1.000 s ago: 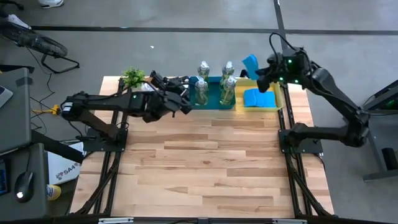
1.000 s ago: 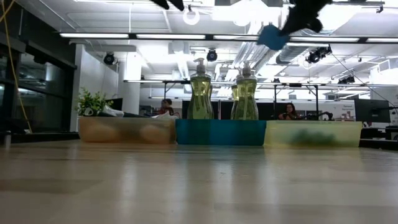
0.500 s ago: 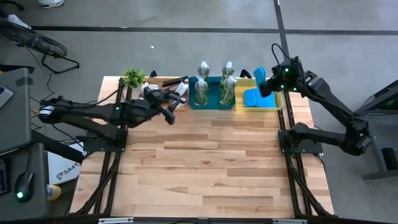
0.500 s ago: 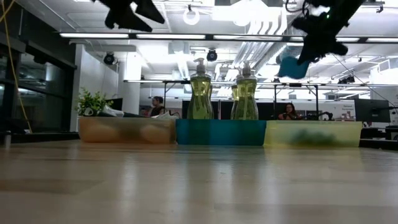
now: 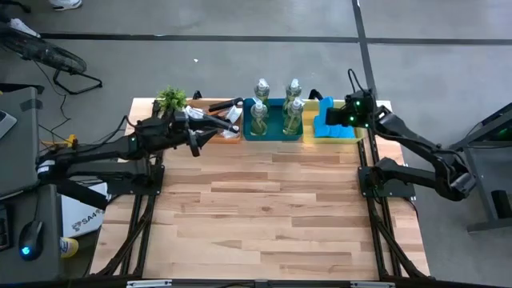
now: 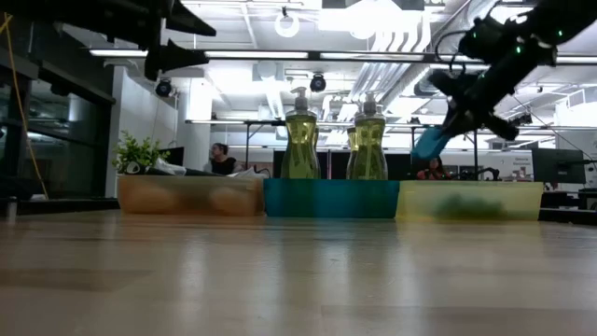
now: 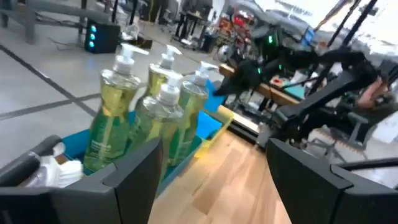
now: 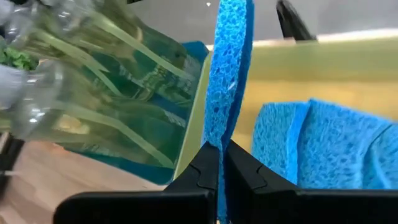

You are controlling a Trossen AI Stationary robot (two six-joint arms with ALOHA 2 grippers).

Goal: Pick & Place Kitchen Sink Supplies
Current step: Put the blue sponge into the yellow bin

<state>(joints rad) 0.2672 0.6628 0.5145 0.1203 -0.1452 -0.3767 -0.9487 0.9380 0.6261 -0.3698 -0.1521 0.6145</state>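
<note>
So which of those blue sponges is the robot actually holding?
The one standing on edge, pinched in the right gripper over the yellow bin: the held sponge. The other sponges lie loose in that bin, untouched.

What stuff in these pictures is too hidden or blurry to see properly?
- Brushes: in the high view the left arm covers most of the brown bin; how many cannot be told.
- Sponges in the yellow bin: the low view shows only a blur through its wall.
- Held sponge: the right wrist view cuts off its top.
- Bottles: smeared in the right wrist view.
</note>
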